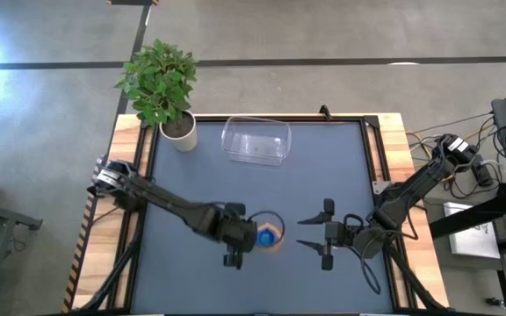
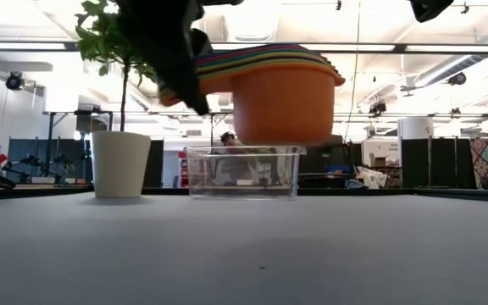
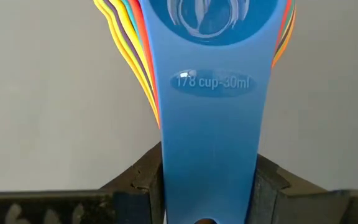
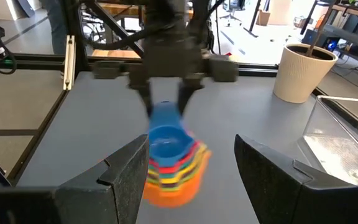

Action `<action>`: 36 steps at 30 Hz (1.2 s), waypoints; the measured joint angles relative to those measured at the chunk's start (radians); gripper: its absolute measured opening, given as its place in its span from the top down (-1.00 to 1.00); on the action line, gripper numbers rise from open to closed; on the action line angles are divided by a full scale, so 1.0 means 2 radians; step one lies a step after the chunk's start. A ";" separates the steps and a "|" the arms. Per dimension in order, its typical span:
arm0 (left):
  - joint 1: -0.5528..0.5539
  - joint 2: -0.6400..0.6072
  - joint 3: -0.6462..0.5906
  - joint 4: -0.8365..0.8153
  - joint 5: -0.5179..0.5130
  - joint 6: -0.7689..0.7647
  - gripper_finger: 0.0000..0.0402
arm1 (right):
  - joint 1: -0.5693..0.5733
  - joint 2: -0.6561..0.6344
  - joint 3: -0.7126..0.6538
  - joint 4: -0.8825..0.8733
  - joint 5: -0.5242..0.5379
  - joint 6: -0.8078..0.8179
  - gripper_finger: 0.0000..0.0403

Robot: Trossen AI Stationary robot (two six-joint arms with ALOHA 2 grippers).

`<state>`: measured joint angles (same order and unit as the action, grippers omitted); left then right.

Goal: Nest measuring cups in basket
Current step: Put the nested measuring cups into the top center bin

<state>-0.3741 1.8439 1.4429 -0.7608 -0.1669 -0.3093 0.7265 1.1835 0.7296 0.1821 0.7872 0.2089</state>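
The measuring cups (image 1: pixel 271 235) hang as one nested stack near the front middle of the table (image 1: pixel 341 167), and we see them lifted clear of the surface in the low view, the big orange cup (image 2: pixel 282 106) outermost at the bottom and the blue cup (image 4: pixel 165 138) sitting innermost on top. Between them we make out red, yellow and green rims fanned out in the right wrist view. The left gripper (image 1: pixel 235 235) is clenched on the stacked handles: in its own wrist view the blue handle (image 3: pixel 209 124), marked "1/8 cup 30ml", runs down between the two dark fingers (image 3: pixel 135 180), with the other coloured handles splayed behind it.

The right gripper (image 1: pixel 326 233) hovers just beside the stack on its right, fingers spread wide and released, holding nothing.

The basket (image 1: pixel 256 140) stands well apart from the stack, toward the back middle of the table, and we see nothing inside it. A white plant pot (image 1: pixel 179 132) with a leafy plant (image 1: pixel 159 79) stands just left of the basket at the back left corner. Between the stack and the basket we see only bare table, with nothing standing in the way.
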 joint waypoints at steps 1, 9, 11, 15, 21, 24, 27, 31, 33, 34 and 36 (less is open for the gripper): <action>0.010 -0.006 0.000 -0.004 0.000 0.010 0.39 | 0.000 -0.001 0.000 0.001 0.000 0.000 -0.11; 0.106 -0.096 -0.053 0.018 -0.003 0.090 0.39 | 0.001 -0.002 0.000 -0.009 0.000 -0.003 -0.11; 0.140 -0.122 -0.074 0.039 0.000 0.109 0.39 | 0.001 -0.002 0.000 -0.008 0.000 -0.007 -0.11; 0.213 -0.150 -0.098 0.069 0.037 0.155 0.39 | -0.005 -0.002 0.000 -0.007 0.000 -0.013 -0.11; 0.316 -0.157 -0.104 0.095 0.099 0.241 0.39 | -0.006 -0.002 -0.004 -0.008 0.000 -0.022 -0.11; 0.364 -0.156 -0.100 0.110 0.129 0.279 0.39 | -0.006 -0.002 -0.009 -0.010 0.000 -0.027 -0.11; 0.408 -0.154 -0.095 0.125 0.157 0.310 0.39 | -0.010 -0.002 -0.013 -0.010 0.000 -0.026 -0.11; 0.449 -0.147 -0.081 0.125 0.183 0.356 0.39 | -0.016 -0.002 -0.014 -0.010 0.000 -0.029 -0.11; 0.459 -0.138 -0.080 0.121 0.184 0.384 0.39 | -0.020 -0.002 -0.014 -0.010 0.000 -0.034 -0.11; 0.463 -0.132 -0.079 0.120 0.184 0.395 0.39 | -0.022 -0.002 -0.014 -0.010 0.000 -0.035 -0.11; 0.468 -0.117 -0.074 0.118 0.186 0.402 0.39 | -0.025 -0.002 -0.015 -0.010 0.000 -0.035 -0.11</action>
<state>0.5615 1.6102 1.2941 -0.5240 0.2044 0.4946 0.6773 1.1797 0.6993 0.1616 0.7870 0.1379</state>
